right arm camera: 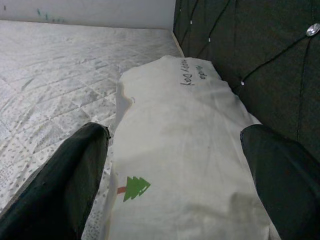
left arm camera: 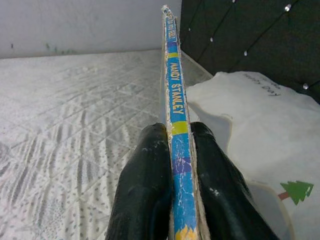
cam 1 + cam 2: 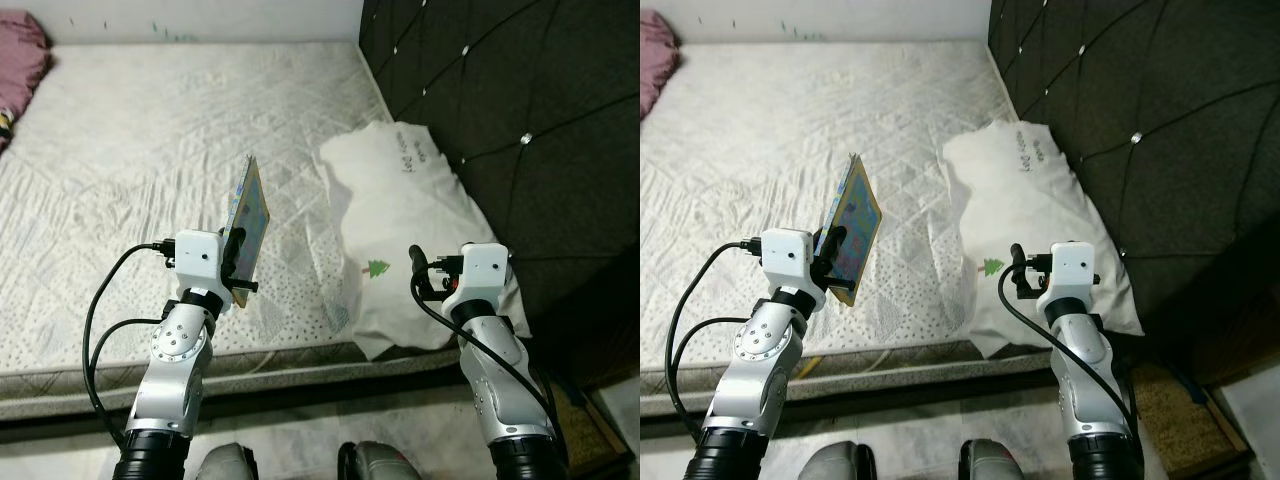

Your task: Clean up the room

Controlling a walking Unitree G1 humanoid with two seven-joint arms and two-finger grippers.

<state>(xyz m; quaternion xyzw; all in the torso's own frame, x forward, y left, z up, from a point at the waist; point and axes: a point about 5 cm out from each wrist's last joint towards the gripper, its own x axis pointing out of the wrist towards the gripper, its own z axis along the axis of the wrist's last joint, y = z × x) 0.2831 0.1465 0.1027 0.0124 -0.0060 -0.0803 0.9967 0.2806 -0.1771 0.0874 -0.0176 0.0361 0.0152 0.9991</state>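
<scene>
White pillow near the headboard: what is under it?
The white pillow lies on the quilted mattress, its near corner overhanging the bed's edge, against the dark tufted headboard. Anything beneath it is covered.

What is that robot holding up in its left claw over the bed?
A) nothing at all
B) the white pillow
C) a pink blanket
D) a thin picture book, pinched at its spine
D: the left gripper is shut on a thin book, its two black fingers pressing either side of the blue spine, held upright above the mattress; the white pillow lies untouched by the headboard.
</scene>
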